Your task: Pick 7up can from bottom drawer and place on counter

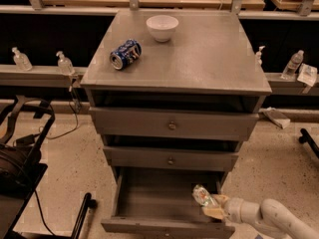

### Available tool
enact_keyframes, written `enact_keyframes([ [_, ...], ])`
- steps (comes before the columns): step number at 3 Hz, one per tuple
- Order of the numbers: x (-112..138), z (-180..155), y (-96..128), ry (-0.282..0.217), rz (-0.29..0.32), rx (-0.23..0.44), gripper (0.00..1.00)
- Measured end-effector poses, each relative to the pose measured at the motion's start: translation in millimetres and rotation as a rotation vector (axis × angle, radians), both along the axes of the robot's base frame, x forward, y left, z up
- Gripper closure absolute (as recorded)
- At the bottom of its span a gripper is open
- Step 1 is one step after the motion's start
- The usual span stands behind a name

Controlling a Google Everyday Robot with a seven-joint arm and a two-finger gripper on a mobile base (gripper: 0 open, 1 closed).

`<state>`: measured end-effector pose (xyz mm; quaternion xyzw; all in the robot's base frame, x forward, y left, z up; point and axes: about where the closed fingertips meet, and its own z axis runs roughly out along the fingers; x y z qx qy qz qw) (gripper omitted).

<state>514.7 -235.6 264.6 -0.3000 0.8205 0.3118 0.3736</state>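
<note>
The bottom drawer stands pulled open under two shut knobbed drawers. At its right side my gripper is shut on the 7up can, a pale green-and-white can held tilted just above the drawer's inside. My white arm comes in from the lower right corner. The grey counter on top of the cabinet carries other items at its back left.
A blue can lies on its side on the counter's left part. A white bowl stands near its back edge. Small bottles line a ledge behind the cabinet. A black stand occupies the floor at left.
</note>
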Motion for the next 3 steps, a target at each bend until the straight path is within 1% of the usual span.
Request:
enact_keyframes([
  [1, -52.8, 75.4, -40.5, -0.111, 0.045, 0.034, 1.0],
  [2, -74.5, 147.7, -64.9, -0.276, 0.107, 0.045, 1.0],
  [3, -81.8, 240.5, -90.0, -0.447, 0.088, -0.015, 1.0],
])
